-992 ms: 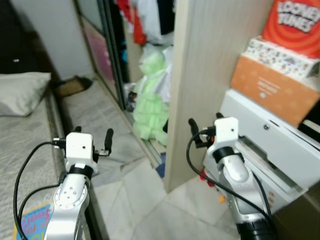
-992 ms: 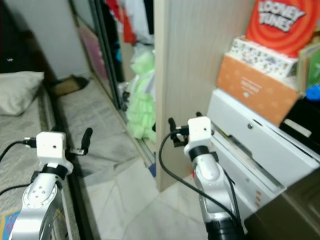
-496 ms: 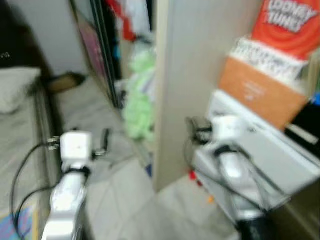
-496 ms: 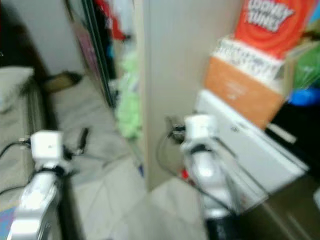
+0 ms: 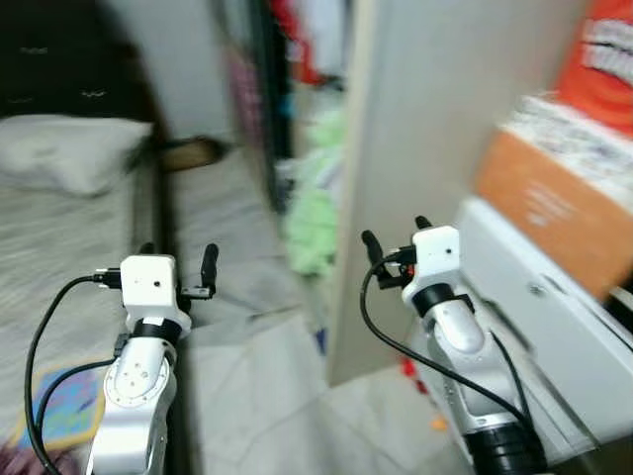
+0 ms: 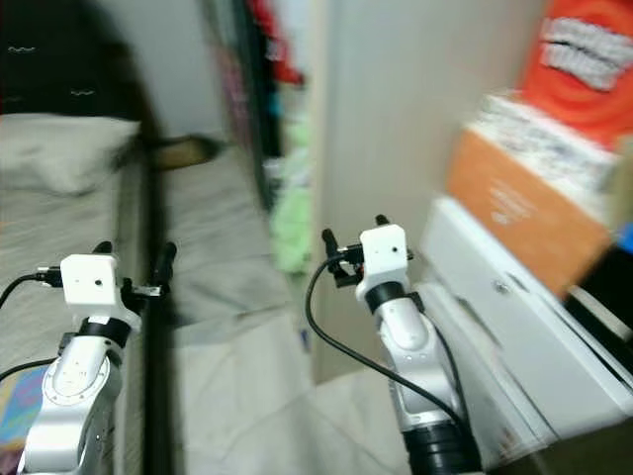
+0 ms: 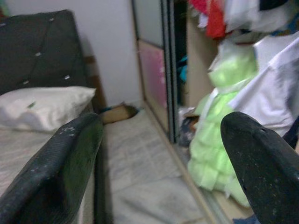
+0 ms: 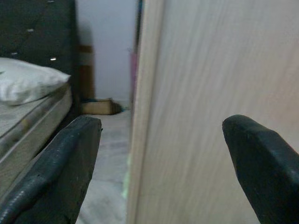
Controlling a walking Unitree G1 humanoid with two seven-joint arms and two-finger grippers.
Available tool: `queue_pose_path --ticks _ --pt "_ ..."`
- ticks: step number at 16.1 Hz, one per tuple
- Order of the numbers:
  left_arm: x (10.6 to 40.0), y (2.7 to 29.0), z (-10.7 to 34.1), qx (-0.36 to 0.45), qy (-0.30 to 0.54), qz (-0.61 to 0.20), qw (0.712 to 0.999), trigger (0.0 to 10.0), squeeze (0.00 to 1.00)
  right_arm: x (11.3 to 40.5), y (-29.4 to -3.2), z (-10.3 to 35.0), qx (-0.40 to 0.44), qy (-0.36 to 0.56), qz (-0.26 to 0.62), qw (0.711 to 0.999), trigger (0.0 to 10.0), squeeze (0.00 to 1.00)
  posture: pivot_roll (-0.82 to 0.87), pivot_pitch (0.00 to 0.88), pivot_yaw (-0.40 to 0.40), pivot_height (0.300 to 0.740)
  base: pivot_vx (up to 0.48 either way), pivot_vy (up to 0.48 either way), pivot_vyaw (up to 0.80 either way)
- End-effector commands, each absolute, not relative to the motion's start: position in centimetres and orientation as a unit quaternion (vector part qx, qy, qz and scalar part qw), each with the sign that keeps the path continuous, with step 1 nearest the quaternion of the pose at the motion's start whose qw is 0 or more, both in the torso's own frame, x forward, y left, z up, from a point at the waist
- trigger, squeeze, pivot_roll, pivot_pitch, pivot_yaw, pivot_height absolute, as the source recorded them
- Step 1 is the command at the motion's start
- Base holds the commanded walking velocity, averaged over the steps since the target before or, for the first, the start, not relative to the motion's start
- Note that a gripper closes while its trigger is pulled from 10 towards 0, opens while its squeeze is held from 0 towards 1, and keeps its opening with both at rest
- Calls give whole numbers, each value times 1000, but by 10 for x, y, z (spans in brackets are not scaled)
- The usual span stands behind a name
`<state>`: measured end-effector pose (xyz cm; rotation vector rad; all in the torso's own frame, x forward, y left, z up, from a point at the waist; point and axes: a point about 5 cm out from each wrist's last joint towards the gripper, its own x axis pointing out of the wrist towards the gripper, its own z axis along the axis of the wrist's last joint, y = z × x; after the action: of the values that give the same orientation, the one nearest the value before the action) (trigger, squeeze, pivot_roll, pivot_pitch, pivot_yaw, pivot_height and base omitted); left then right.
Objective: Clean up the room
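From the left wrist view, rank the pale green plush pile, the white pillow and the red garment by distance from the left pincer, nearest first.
Ranked from the left pincer:
1. Pale green plush pile, low at the open wardrobe's foot, closest.
2. White pillow, on the bed by the dark headboard, farther back.
3. Red garment, hanging high inside the wardrobe; too close to the pillow to separate confidently.

White pillow (image 5: 74, 150), lime-green garment (image 7: 219, 126), pale wood-grain wardrobe panel (image 8: 210, 84), orange box (image 5: 549, 208), black headboard (image 7: 37, 46)

Wardrobe contents (image 5: 316, 198) motion-blurred; indistinct
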<state>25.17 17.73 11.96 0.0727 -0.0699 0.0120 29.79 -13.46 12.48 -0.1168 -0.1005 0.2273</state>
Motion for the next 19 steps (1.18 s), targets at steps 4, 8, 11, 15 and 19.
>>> queue_pose_path --ticks 4,8,11,15,19 --pt "245 182 114 54 -24 4 998 10000 0 299 -138 125 -59 -53 113 990 10000 0 -26 0 -21 740 0 0 800" --pt "246 181 115 54 -25 10 998 10000 0 302 -136 127 -61 -57 119 989 10000 0 -23 0 -23 740 0 0 800" --pt "247 179 115 52 -27 8 998 10000 0 303 -135 128 -62 -60 123 989 10000 0 -24 0 -27 740 0 0 800" --pt "248 180 115 53 -27 12 998 10000 0 304 -135 128 -62 -62 124 988 10000 0 -22 0 -26 740 0 0 800" --pt "249 179 116 52 -30 11 998 10000 0 304 -134 128 -62 -64 124 988 10000 0 -23 0 -25 740 0 0 800"
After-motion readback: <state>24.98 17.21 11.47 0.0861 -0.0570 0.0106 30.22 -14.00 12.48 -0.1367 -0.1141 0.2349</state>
